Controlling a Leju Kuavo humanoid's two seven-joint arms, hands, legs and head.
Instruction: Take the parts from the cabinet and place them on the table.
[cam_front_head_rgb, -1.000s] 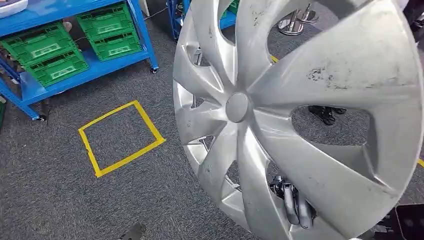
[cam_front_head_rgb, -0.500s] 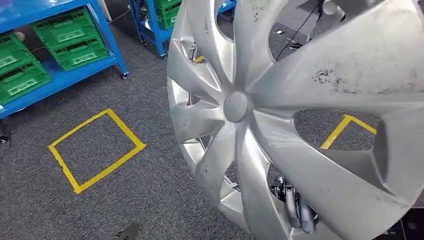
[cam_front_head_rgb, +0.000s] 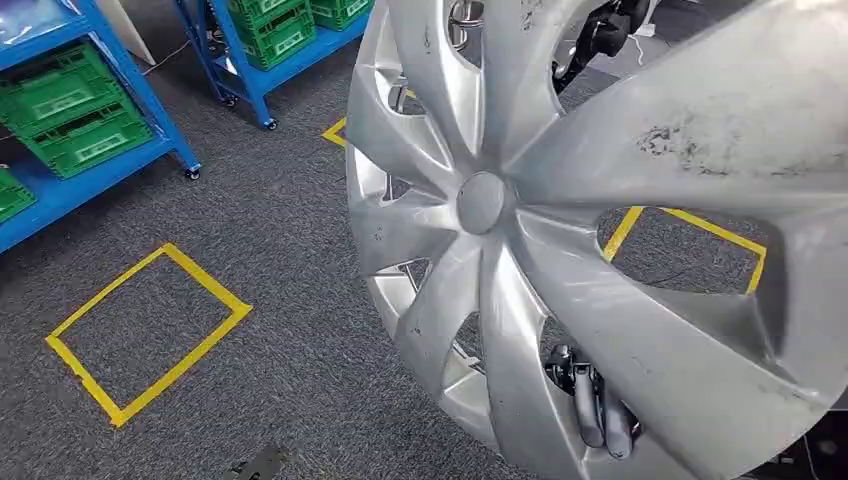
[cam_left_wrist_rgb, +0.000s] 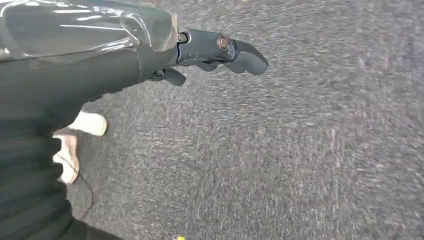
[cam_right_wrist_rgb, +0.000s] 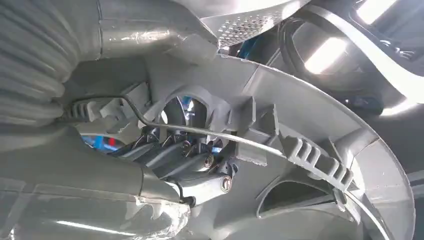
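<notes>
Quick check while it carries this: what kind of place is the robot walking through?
Most likely a workshop or parts-handling test area. Blue wheeled racks hold green plastic crates, yellow tape squares mark spots on the grey carpet, and the right hand holds a scuffed silver wheel cover.

Silver spoked hubcap (cam_front_head_rgb: 600, 230), scuffed and dirty, tilted upright above grey carpet, gripped at lower rim by right robot hand (cam_front_head_rgb: 590, 400).

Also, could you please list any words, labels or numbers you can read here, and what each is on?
None can be read.
Green crates: white labels on their sides, too small and blurred to read.
Silver wheel cover: hub cap plain, no lettering visible, only scuffs.
</notes>
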